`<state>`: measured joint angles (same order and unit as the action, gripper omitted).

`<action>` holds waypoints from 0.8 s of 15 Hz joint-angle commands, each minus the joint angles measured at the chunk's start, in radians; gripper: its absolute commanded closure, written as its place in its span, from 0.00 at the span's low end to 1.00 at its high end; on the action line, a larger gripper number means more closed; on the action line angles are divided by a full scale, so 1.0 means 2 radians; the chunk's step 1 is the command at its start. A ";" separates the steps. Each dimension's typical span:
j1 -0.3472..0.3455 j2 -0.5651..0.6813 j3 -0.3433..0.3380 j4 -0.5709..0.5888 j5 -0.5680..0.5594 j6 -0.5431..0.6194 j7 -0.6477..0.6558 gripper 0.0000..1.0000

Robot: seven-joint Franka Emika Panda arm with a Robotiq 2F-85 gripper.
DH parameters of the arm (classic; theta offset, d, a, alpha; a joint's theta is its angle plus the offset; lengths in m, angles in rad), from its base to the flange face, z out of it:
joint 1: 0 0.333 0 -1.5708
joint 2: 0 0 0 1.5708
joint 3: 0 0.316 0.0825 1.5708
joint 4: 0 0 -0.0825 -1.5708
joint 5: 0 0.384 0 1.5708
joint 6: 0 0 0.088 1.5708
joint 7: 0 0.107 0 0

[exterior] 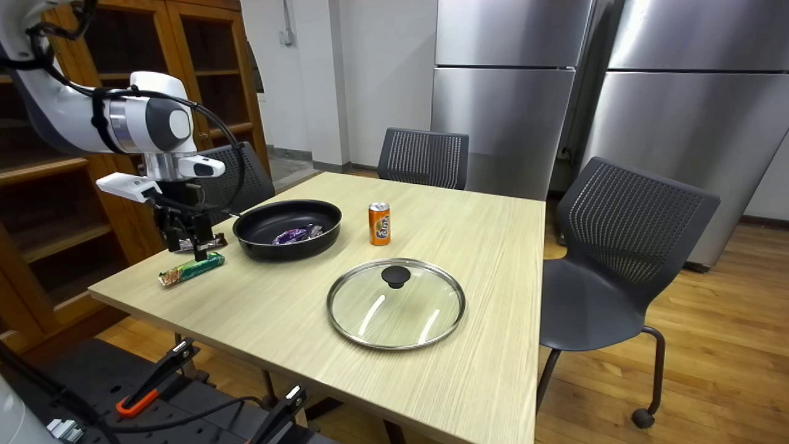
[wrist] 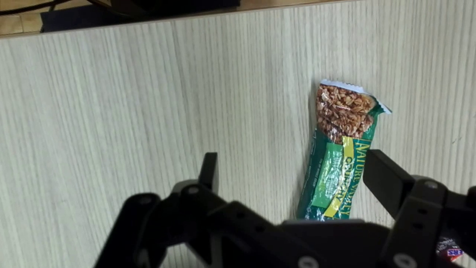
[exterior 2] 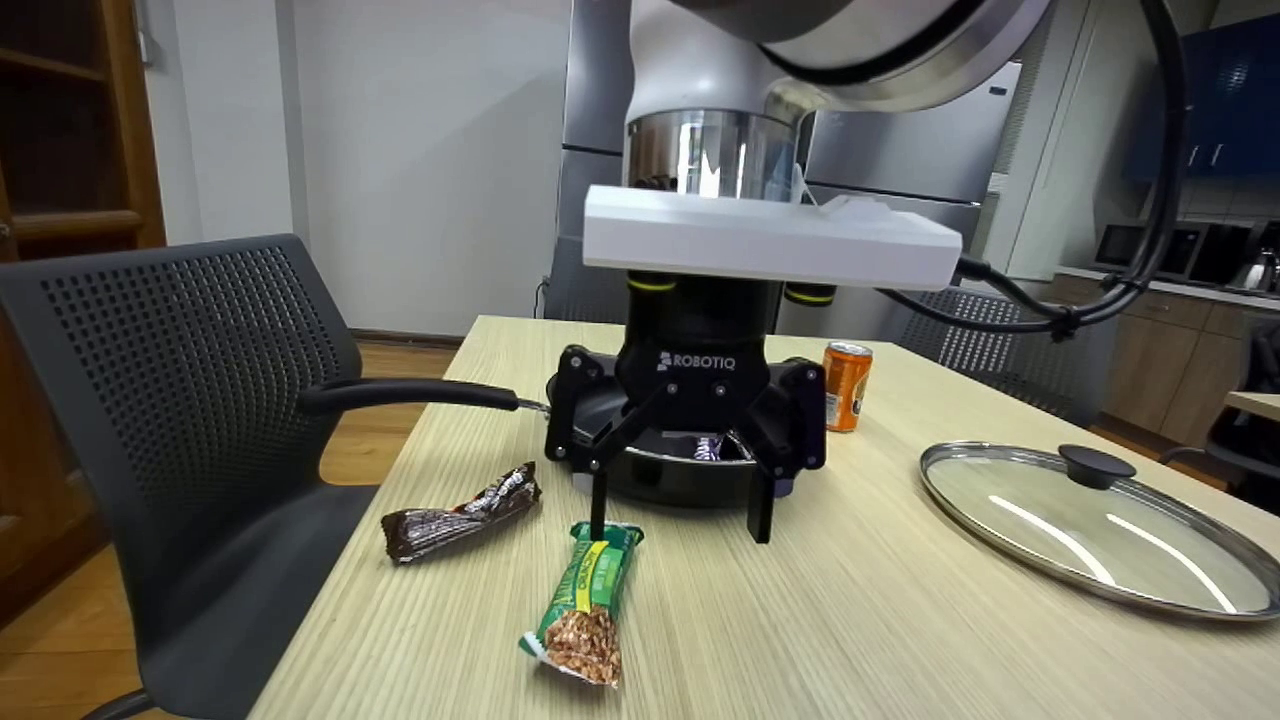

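Granola bar (exterior 2: 588,595), branded Nature Valley, is found ungrasped outside the frying pan (exterior: 290,251); at its pan-side end the gripper (exterior 2: 680,530) is seen released, jaws spread, contact undetermined. Snickers bar (exterior 2: 460,520) is likewise left outside, toward the pan's handle (exterior 2: 410,395). Purple-wrapped sweet (exterior: 290,236) is already contained in the pan, which is judged the nearest obstruction. Fanta can (exterior: 380,225) is placed beside the pan; glass lid (exterior: 394,314) is laid off it, farther away.

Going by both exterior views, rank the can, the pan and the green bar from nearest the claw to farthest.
1. Green bar: lying right by the open claw.
2. Pan: past the bar, between claw and can.
3. Can: standing upright on the pan's far side.
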<state>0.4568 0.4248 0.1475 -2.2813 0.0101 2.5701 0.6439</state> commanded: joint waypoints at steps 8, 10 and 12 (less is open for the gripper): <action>0.007 0.018 -0.005 0.005 0.004 0.039 0.023 0.00; 0.010 0.028 -0.008 0.009 0.004 0.053 0.031 0.00; 0.015 0.036 -0.012 0.013 0.004 0.069 0.043 0.00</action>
<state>0.4591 0.4722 0.1425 -2.2795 0.0124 2.6726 0.6812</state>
